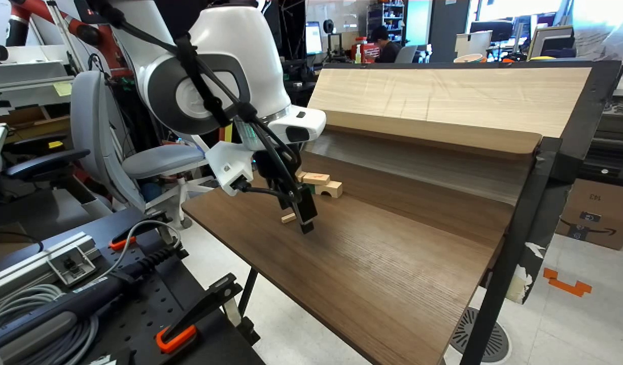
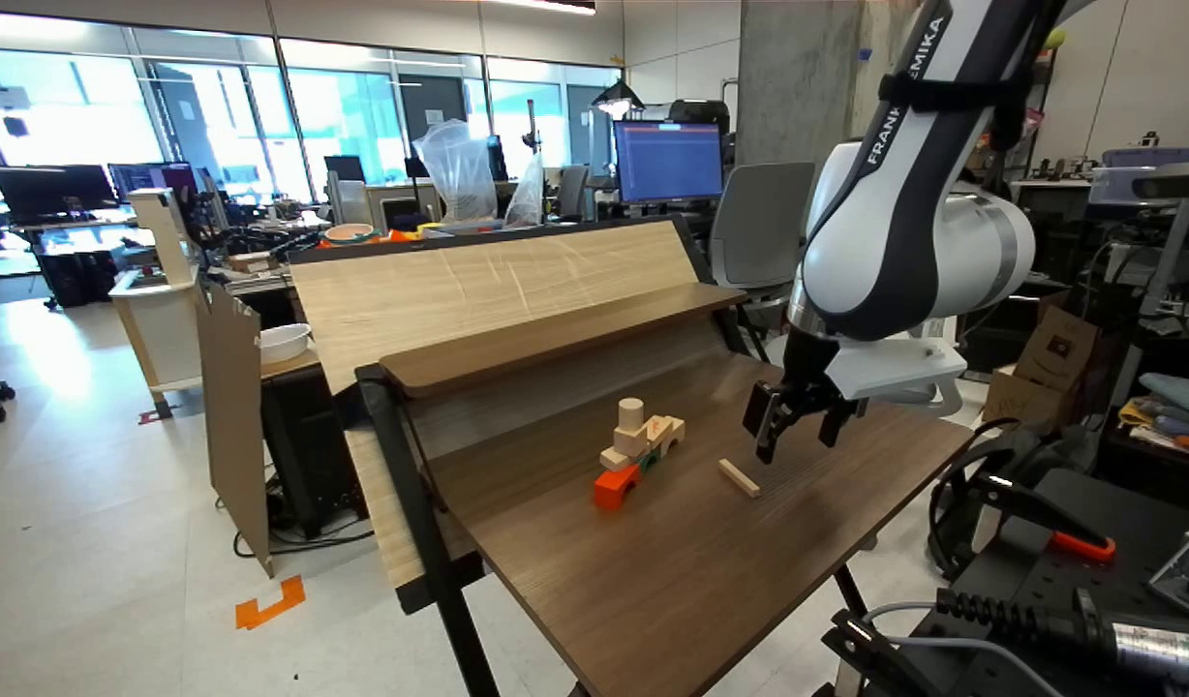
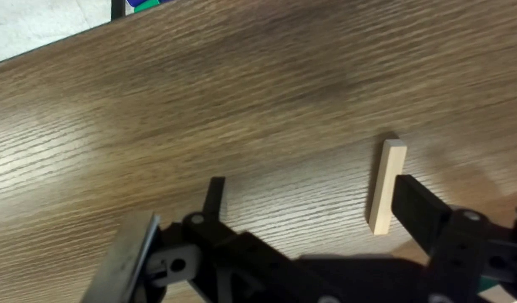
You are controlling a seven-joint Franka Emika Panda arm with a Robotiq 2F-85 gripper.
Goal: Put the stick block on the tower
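Observation:
The stick block is a thin pale wooden bar lying flat on the brown table. It shows in both exterior views [image 1: 288, 218] [image 2: 740, 478] and in the wrist view [image 3: 387, 189]. The tower [image 2: 630, 440] is a low stack of pale wooden blocks with a cylinder on top, above green and orange pieces. In an exterior view the tower [image 1: 329, 188] is partly hidden by the arm. My gripper [image 3: 310, 185] is open and empty above the table. In the wrist view the right finger overlaps the stick's right edge. In an exterior view the gripper [image 2: 798, 447] hangs beside the stick.
An orange arch block [image 2: 611, 489] stands at the tower's near end. A raised wooden shelf [image 2: 556, 334] overhangs the back of the brown table [image 2: 711, 581]. A black bench [image 1: 154, 289] with clamps and cables stands beside the table. Coloured pieces [image 3: 147, 5] show beyond the table edge.

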